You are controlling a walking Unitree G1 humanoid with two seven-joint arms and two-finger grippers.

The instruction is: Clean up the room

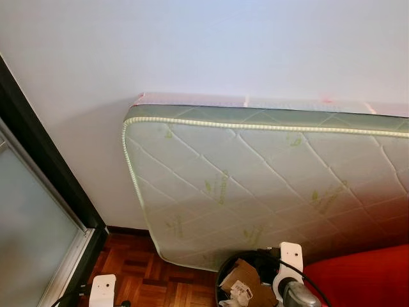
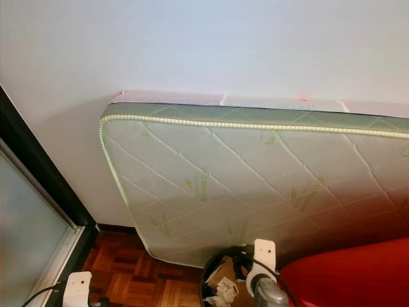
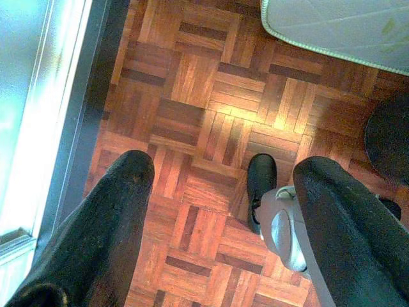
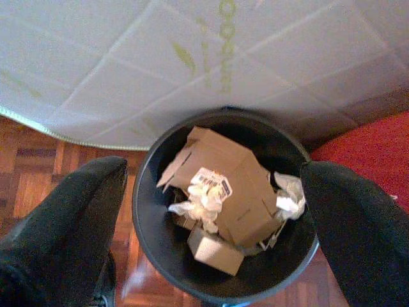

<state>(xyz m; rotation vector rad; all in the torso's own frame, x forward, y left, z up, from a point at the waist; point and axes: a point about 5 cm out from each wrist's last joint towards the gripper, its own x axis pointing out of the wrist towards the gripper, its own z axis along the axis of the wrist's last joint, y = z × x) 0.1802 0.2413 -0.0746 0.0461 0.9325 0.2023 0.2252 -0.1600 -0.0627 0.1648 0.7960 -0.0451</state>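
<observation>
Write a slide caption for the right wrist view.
Open right gripper above a black bin holding a cardboard box and crumpled paper, beside a leaning mattress.

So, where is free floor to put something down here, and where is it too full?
Bare parquet floor lies between the dark door frame and the corner of the mattress leaning on the wall, under the open left gripper. It is crowded at the black bin, full of cardboard box and crumpled paper, squeezed between mattress and red furniture, below the open right gripper.
</observation>
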